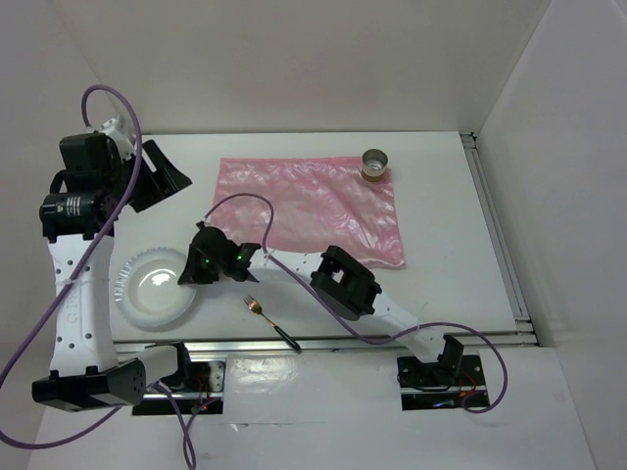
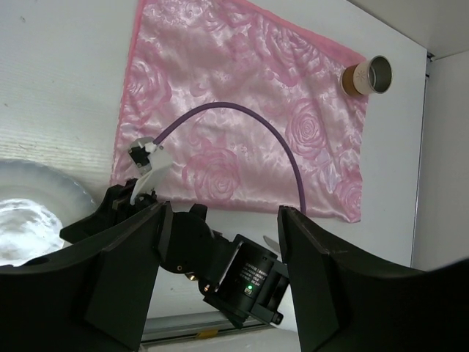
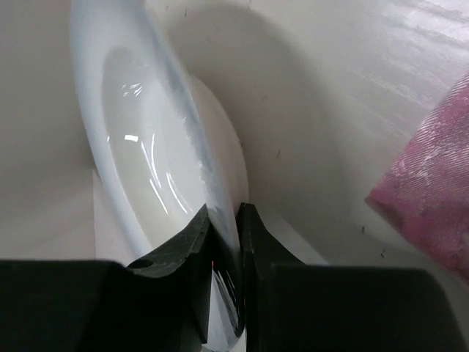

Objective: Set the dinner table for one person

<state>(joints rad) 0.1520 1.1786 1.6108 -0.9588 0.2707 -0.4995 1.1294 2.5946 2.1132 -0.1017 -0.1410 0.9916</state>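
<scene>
A white plate [image 1: 155, 286] lies at the front left of the dinner table [image 1: 451, 225]. My right gripper [image 1: 193, 268] reaches across to the plate's right rim. In the right wrist view the right gripper [image 3: 225, 220] is shut on the rim of the plate [image 3: 146, 147], one finger inside and one outside. A pink mat [image 1: 313, 206] lies flat in the middle, with a small metal cup [image 1: 375, 164] at its far right corner. My left gripper [image 1: 162, 176] hangs open and empty at the back left, above the table. From there it looks down on the mat [image 2: 242, 110] and the cup [image 2: 368, 77].
A small utensil [image 1: 271, 320] with a copper-coloured head and black handle lies near the front rail, just right of the plate. The right arm [image 2: 227, 264] and its purple cable [image 1: 245, 199] stretch over the mat's near left corner. White walls close in the table.
</scene>
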